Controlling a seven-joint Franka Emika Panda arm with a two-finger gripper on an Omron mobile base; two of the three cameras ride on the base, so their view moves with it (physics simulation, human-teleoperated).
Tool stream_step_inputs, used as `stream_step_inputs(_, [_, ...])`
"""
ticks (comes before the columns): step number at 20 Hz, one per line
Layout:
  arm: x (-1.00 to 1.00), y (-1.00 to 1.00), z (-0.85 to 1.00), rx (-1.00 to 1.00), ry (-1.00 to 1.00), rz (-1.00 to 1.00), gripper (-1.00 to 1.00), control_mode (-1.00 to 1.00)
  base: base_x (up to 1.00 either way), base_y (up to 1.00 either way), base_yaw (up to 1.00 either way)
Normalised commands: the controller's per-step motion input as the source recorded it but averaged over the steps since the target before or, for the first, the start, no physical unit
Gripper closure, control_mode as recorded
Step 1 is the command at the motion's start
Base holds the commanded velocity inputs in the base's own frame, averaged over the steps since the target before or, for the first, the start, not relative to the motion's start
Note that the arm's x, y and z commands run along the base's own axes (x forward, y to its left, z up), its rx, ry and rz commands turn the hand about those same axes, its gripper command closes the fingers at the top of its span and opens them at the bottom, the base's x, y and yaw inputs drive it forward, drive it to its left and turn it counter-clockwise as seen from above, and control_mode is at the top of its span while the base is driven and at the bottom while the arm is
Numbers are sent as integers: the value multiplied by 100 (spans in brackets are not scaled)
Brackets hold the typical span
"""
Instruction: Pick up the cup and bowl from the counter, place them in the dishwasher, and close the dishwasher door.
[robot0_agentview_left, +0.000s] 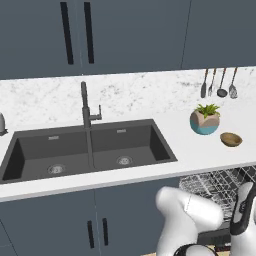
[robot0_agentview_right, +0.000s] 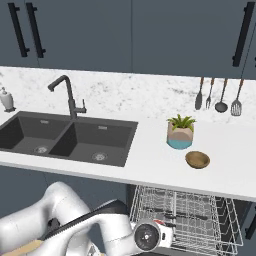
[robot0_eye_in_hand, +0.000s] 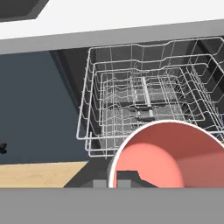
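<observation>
A salmon-red cup (robot0_eye_in_hand: 175, 153) fills the lower right of the hand view, its open mouth facing the camera. My gripper (robot0_eye_in_hand: 131, 181) is shut on its rim, with one dark fingertip (robot0_eye_in_hand: 127, 177) showing inside the lip. The cup hangs in front of and slightly above the silver wire rack (robot0_eye_in_hand: 144, 96) pulled out of the dark dishwasher (robot0_eye_in_hand: 70, 70) under the counter (robot0_agentview_right: 150, 160). A sliver of the cup (robot0_agentview_right: 159, 221) shows by my hand at the rack (robot0_agentview_right: 185, 215). The brown bowl (robot0_agentview_right: 197, 159) (robot0_agentview_left: 231, 139) sits upright on the counter above the rack.
A potted plant (robot0_agentview_right: 180, 132) stands just behind the bowl. Utensils (robot0_agentview_right: 217, 95) hang on the backsplash. The dark double sink (robot0_agentview_left: 85, 147) with its faucet (robot0_agentview_left: 86, 105) lies to the left. Blue-grey cabinet doors (robot0_agentview_left: 100, 220) flank the dishwasher, and wooden floor (robot0_eye_in_hand: 39, 175) lies below.
</observation>
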Motion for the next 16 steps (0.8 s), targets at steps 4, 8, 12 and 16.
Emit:
stream_step_inputs(4, [13,-19,-29,9,-12,17,100,-100,0,0,0])
stream_step_inputs(8, [23,-22,-25,7,-6,14,100,-100,0,0,0])
stream_step_inputs(12, [30,-17,-20,7,-12,13,100,-100,0,0,0])
stream_step_inputs(16, [35,0,-36,9,-16,12,100,-100,0,0,0])
